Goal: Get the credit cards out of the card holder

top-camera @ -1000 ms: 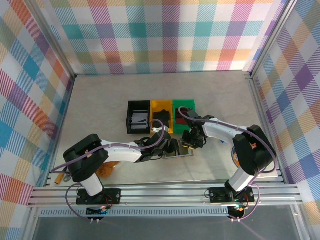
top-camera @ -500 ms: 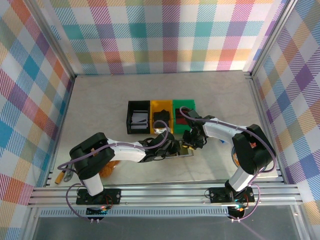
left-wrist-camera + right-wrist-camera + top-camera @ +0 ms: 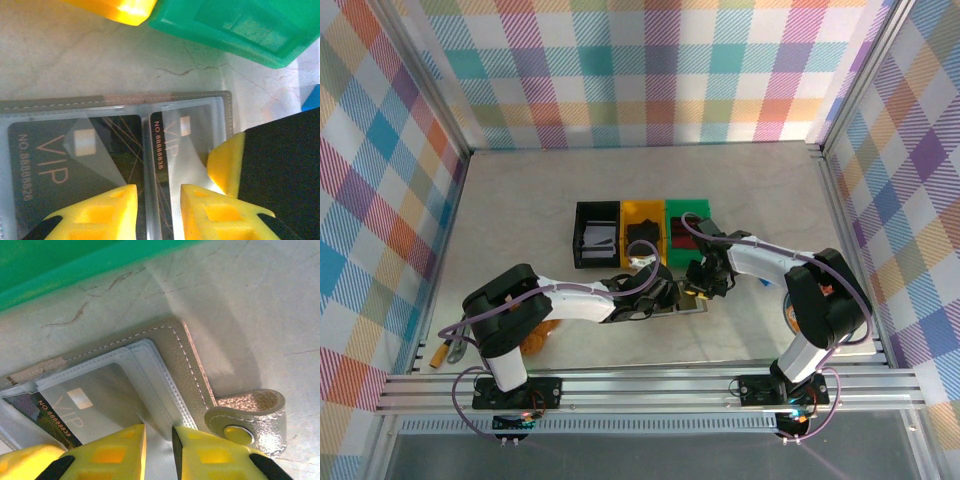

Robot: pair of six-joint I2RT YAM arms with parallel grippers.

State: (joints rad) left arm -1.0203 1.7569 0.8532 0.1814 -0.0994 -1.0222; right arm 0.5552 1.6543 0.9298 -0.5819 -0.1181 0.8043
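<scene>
We see the card holder (image 3: 50,104) lying open on the table (image 3: 75,55) by the green bin (image 3: 225,25), the credit cards (image 3: 65,160) not yet out of their clear pockets, our left pincer (image 3: 157,194) narrow over the fold, grip unclear, and our right pincer (image 3: 158,435) seeming to nip its edge.
</scene>
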